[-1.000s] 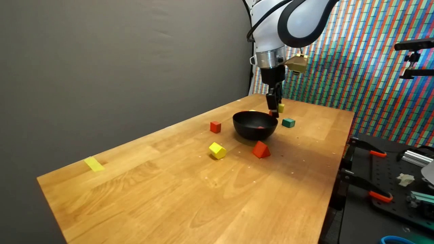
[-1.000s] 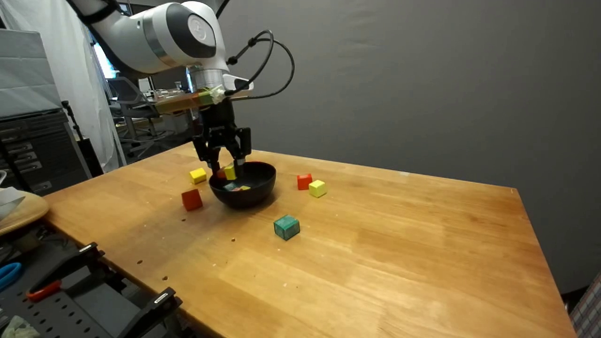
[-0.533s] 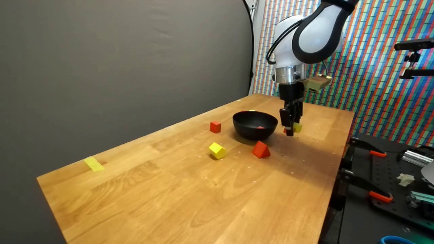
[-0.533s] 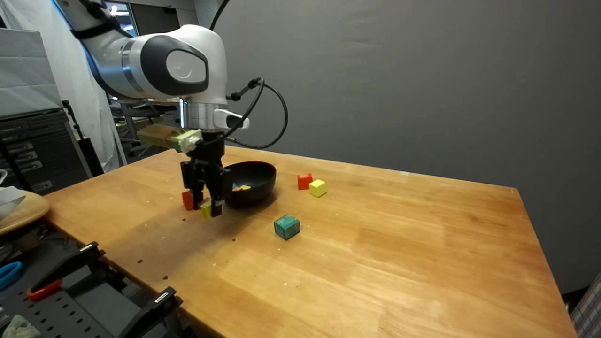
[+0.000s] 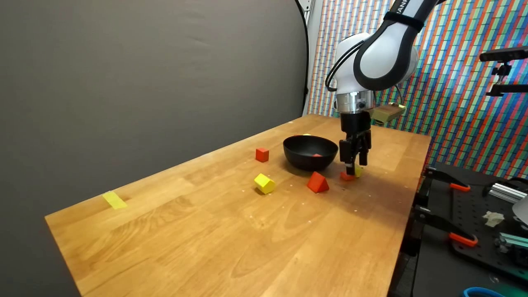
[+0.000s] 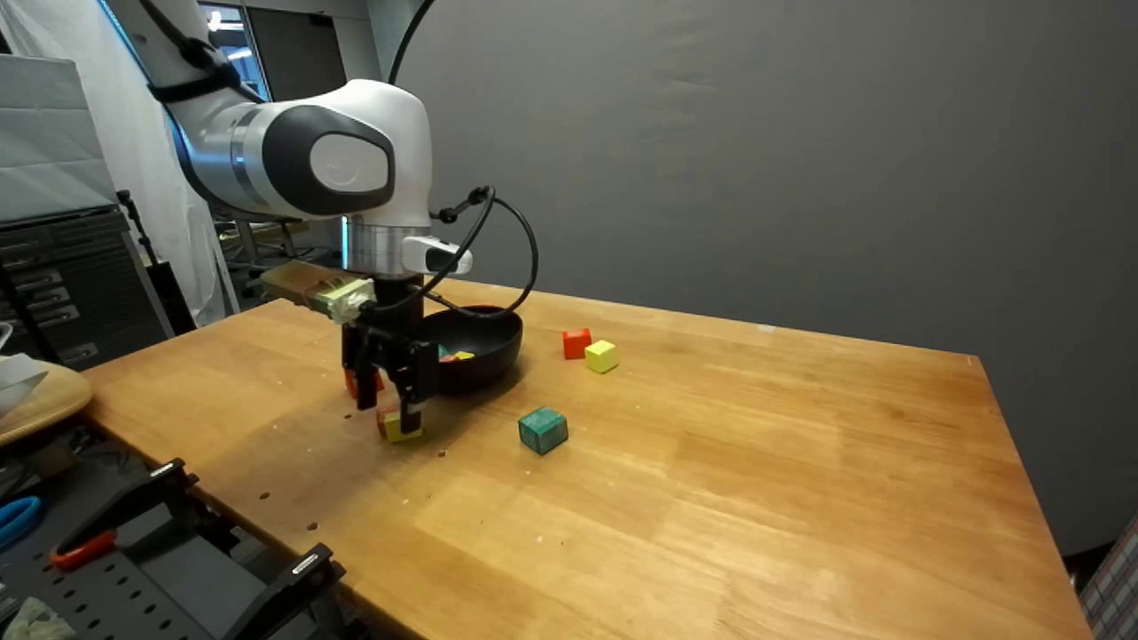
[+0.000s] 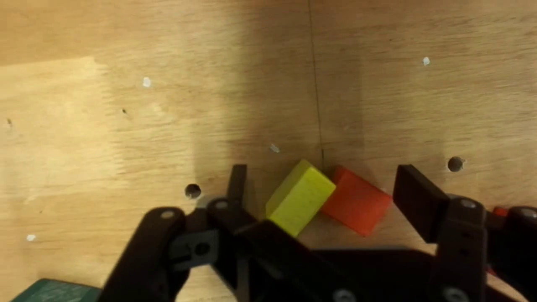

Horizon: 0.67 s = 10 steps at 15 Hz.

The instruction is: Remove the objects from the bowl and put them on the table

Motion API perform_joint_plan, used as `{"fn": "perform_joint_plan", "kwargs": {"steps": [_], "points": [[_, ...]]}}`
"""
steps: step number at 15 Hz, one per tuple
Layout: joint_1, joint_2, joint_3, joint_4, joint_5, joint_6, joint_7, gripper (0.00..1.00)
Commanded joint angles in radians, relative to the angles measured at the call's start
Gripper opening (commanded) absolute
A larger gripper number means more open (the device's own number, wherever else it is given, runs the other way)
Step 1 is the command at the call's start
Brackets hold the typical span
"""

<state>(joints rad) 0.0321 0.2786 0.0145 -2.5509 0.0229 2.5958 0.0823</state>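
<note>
My gripper (image 7: 323,184) is open, low over the table (image 5: 206,231) beside the bowl; it also shows in both exterior views (image 5: 357,165) (image 6: 388,413). A yellow block (image 7: 301,200) and a red block (image 7: 357,203) lie against each other on the table between its spread fingers. The black bowl (image 5: 305,163) still holds several small blocks (image 6: 453,356); a red one (image 5: 317,155) shows inside. Around it on the table are a red cube (image 5: 262,154), a yellow block (image 5: 265,183), a red triangular block (image 5: 317,182) and a green block (image 6: 543,430).
A red block (image 6: 576,343) and a yellow block (image 6: 601,356) lie close together beside the bowl. Another red block is partly hidden behind the gripper. Black clamps (image 6: 289,587) with orange parts line the table edge. A yellow tape mark (image 5: 114,199) is on a far corner.
My gripper has moved from over the bowl to the table beside it and down, carrying the yellow and red blocks. It has opened, and both blocks now rest on the table.
</note>
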Motion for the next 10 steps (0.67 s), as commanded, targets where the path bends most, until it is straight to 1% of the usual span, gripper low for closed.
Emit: {"fn": "perform_joint_plan", "kwargs": {"steps": [1, 3, 5, 6, 7, 9, 10], "points": [[0.045, -0.126, -0.040, -0.065, -0.106, -0.048, 0.096, 1.00], [0.061, -0.203, -0.053, -0.109, -0.182, -0.018, 0.169, 1.00], [0.067, -0.277, -0.059, -0.130, -0.286, -0.019, 0.256, 1.00], [0.060, -0.302, -0.054, -0.120, -0.338, -0.035, 0.284, 1.00], [0.046, -0.320, -0.042, -0.105, -0.369, -0.050, 0.293, 0.99], [0.021, -0.316, -0.026, -0.035, -0.382, -0.096, 0.236, 1.00], [0.014, -0.297, -0.023, 0.015, -0.362, -0.121, 0.184, 1.00]]}}
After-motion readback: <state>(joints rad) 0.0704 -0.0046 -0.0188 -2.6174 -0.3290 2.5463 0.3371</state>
